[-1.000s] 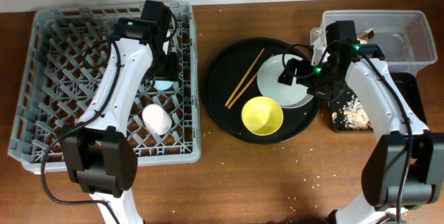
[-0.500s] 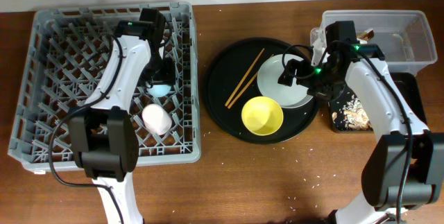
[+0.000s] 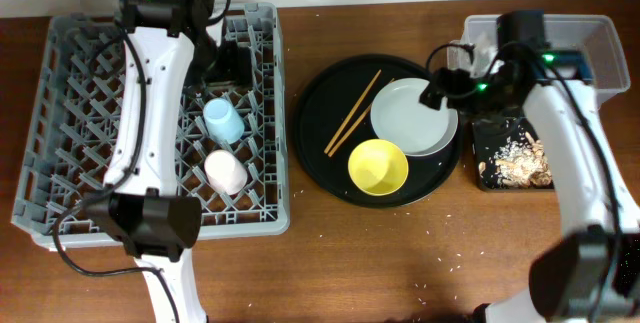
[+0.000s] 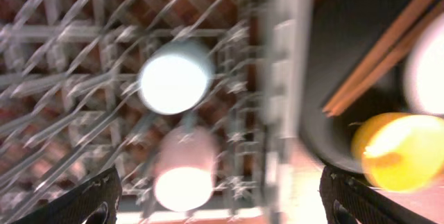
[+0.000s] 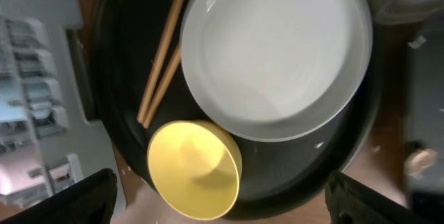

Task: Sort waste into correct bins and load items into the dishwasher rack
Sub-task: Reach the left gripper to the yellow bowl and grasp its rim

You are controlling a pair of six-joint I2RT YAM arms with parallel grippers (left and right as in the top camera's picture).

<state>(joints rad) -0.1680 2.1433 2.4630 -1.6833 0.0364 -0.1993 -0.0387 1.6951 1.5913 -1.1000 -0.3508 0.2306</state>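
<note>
We log light blue cup (image 3: 222,120) and pink cup (image 3: 226,172) in the left-edge rack (image 3: 60,143); plate (image 3: 410,113), yellow bowl (image 3: 378,167), chopsticks (image 3: 352,113) not yet loaded; left gripper (image 4: 218,200) and right gripper (image 5: 222,200) spread, empty.

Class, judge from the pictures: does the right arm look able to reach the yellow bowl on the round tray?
Probably yes. The yellow bowl sits uncovered on the round tray, beside the plate the right arm hovers over; nothing stands between them, and the chopsticks lie off to the side.

We note white links, black joints, green LEDs, black cables on left arm (image 3: 150,93), right arm (image 3: 575,153). Black rounded fingertips on left end effector (image 4: 223,200), right end effector (image 5: 222,200).
</note>
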